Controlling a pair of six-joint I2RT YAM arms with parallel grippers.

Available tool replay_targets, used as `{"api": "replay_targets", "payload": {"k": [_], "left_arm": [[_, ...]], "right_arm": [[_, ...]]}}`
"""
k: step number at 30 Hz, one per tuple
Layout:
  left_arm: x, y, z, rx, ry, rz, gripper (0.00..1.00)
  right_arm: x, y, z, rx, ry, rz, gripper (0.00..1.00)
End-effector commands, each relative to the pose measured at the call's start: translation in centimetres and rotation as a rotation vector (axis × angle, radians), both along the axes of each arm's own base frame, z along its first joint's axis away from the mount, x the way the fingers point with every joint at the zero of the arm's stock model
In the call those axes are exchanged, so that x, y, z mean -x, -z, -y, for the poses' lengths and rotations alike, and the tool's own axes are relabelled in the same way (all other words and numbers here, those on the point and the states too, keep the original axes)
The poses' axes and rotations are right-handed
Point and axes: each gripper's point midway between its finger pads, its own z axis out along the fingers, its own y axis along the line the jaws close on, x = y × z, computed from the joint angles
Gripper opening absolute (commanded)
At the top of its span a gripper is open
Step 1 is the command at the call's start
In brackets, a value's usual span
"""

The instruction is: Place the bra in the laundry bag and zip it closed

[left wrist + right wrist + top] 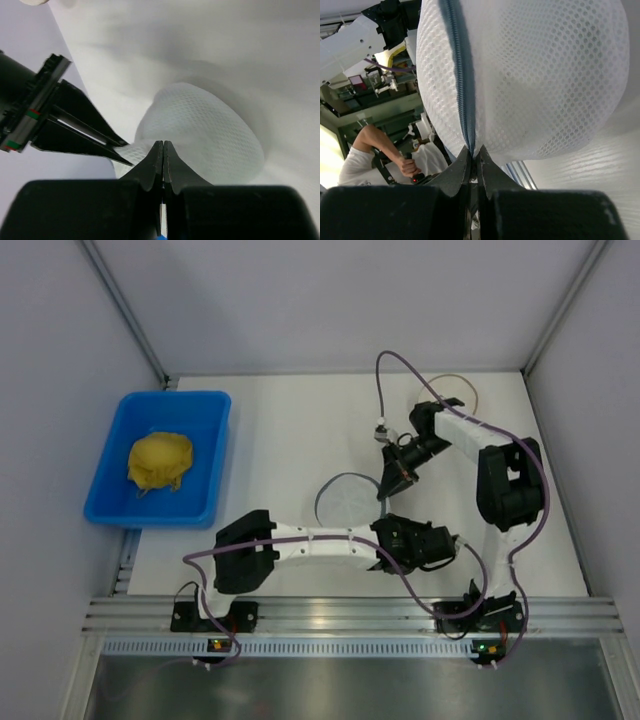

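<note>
From the top camera, the laundry bag (345, 502) sits just right of centre on the table (280, 410), a round white mesh pouch. Both arms meet at its right-hand edge.

The left fingers (383, 525) reach in from the lower left of that view. On the left wrist camera I see the left fingers (163, 150) pressed fully together with no gap, pinching the near edge of the laundry bag (200, 135), which bulges away toward the middle of the frame. The right fingers (126, 152) come in from the left of that picture, their tips touching the same edge just beside mine.

On the right wrist camera the right fingers (473, 156) are also clamped tight, gripping the lower end of the dark zipper (460, 65), which runs up the left side of the laundry bag (545, 75). The visible stretch of zipper looks closed.

I can't make out the bra through the mesh, only a faint grey shade.

At the left of the top view, a blue bin (215, 455) holds a yellow cloth (160, 462), well apart from the bag.
</note>
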Motion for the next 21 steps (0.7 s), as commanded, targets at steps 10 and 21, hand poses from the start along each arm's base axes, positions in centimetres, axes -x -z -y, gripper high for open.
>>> {"api": "replay_targets", "payload": {"k": [10, 21], "left_arm": [[4.8, -1.0, -1.2, 0.059, 0.037, -0.046, 0.0], [1.7, -2.5, 0.9, 0.093, -0.001, -0.014, 0.0]], "right_arm": [[-6.6, 0.2, -1.2, -0.013, 0.0, 0.155, 0.0], [-3.0, -3.1, 2.0, 0.022, 0.023, 0.183, 0.7]]}}
